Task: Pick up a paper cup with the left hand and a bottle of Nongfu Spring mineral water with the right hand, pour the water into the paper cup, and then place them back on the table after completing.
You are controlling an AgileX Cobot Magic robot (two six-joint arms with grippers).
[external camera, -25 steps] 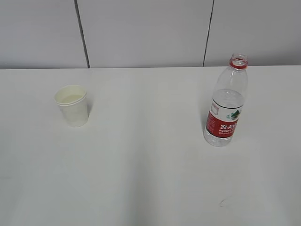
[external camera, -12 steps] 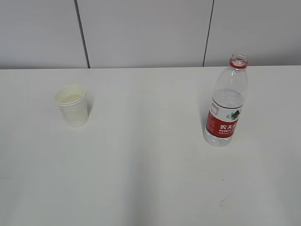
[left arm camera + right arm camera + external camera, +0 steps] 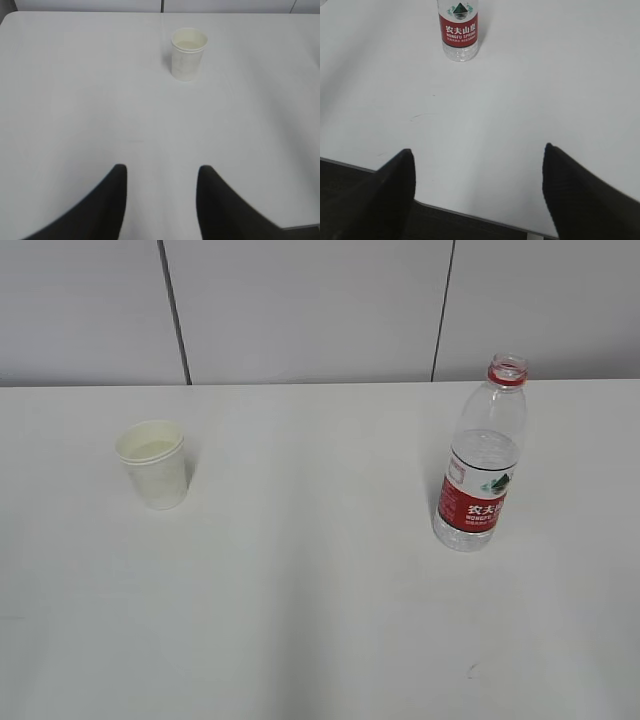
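A white paper cup [image 3: 153, 463] stands upright on the left of the white table [image 3: 310, 540]; the left wrist view shows the paper cup [image 3: 188, 53] far ahead of my left gripper [image 3: 161, 170], which is open and empty. The uncapped Nongfu Spring bottle [image 3: 482, 455], clear with a red label and some water in it, stands upright on the right. Its lower half, the bottle [image 3: 459, 31], sits well ahead of my right gripper [image 3: 477, 152], open wide with nothing in it. Neither arm shows in the exterior view.
The table's near edge [image 3: 470, 210] runs under the right gripper, with dark floor below it. A grey panelled wall [image 3: 320, 310] stands behind the table. A small dark mark [image 3: 470, 671] lies on the tabletop in front of the bottle.
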